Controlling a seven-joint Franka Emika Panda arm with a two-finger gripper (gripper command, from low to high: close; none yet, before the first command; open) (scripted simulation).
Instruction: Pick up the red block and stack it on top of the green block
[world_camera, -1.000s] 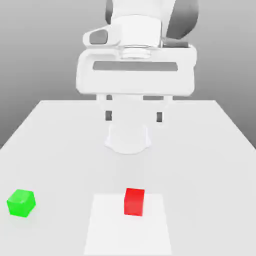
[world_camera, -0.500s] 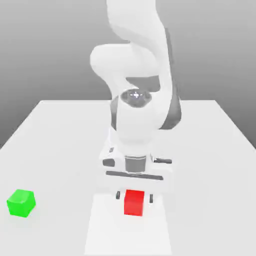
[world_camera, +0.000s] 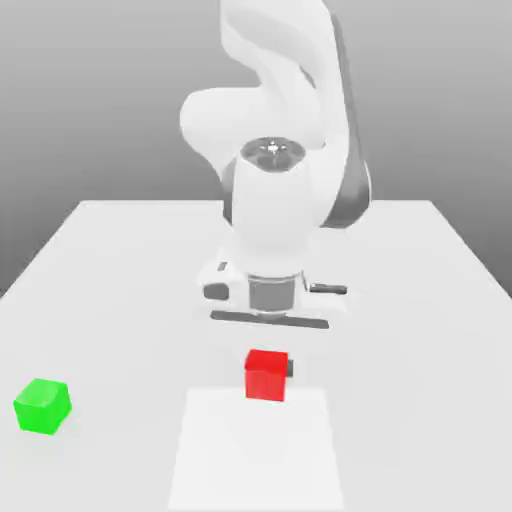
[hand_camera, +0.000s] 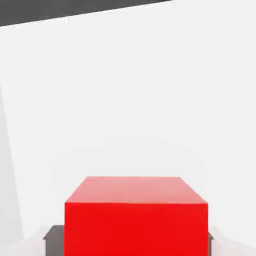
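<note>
The red block hangs a little above the white table, near the front middle of the exterior view. My gripper is shut on it from above, and one dark fingertip peeks out at the block's side. In the hand view the red block sits close up between the two dark pads. The green block rests on the table at the exterior view's far left, well apart from the gripper.
A paler square patch marks the table surface just below and in front of the red block. The arm's white body rises behind the block at the middle of the table.
The arm came down over the red block and the fingers closed on it. Since half a second ago the hand has risen slightly, carrying the block up off the table.
</note>
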